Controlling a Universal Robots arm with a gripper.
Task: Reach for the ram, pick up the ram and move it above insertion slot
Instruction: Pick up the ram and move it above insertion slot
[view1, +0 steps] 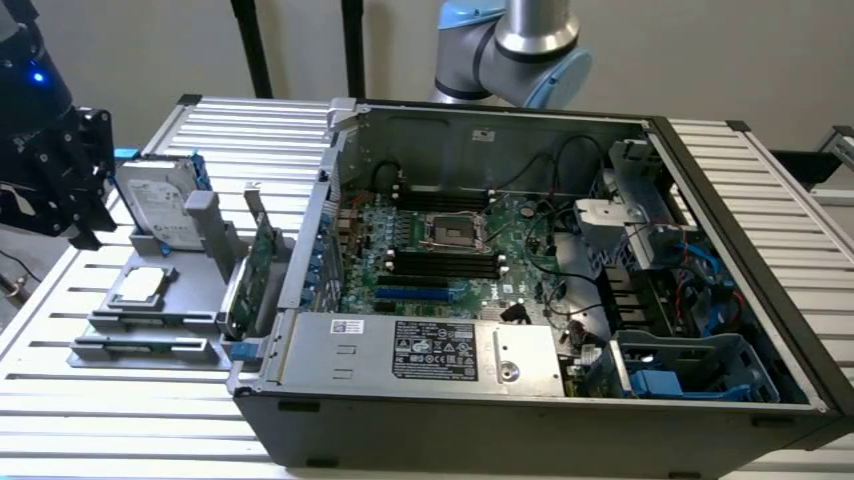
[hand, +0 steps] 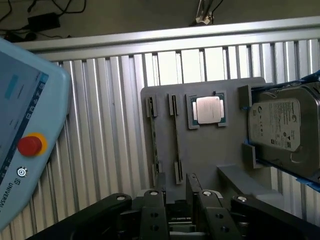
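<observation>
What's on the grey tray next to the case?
On the tray: a processor lying flat, a hard drive, an upright card, and two ram sticks in holders. The hand covers the tray end beneath it.

Above the gray tray (hand: 200, 155) we've open room over its flat middle & low CPU (hand: 208, 110); the hard drive (hand: 280, 127) stands tall at 1 end, the green card (view1: 264, 262) upright at the tray's edge by the PC case (view1: 534, 420). Inside, black memory slots (view1: 441, 265) lie clear from above, but cables (view1: 582, 140) & drive cage (view1: 638, 205) crowd 1 side, toward the exterior view's right.
</observation>
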